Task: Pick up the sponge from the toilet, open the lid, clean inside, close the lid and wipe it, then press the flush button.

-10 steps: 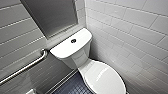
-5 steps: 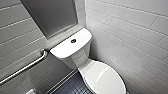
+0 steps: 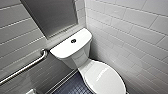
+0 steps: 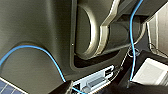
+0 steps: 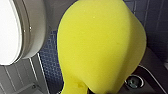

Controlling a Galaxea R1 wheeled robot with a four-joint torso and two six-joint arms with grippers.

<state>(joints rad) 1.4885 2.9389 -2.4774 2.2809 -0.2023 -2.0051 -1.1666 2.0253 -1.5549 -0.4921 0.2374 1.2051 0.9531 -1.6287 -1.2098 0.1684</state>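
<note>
Only the right gripper moved since before: lid (image 3: 105, 77) down; right jaws grasp sponge (image 5: 100, 45) beside bowl (image 5: 35, 27); left jaws: cannot tell.

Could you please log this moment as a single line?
sponge: lifted beside toilet | lid: closed | flush button: untouched

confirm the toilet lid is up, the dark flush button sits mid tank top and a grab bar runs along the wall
No: the lid is down over the bowl, as the head view shows. The flush button does sit mid tank top, and the grab bar runs along the wall.
</note>
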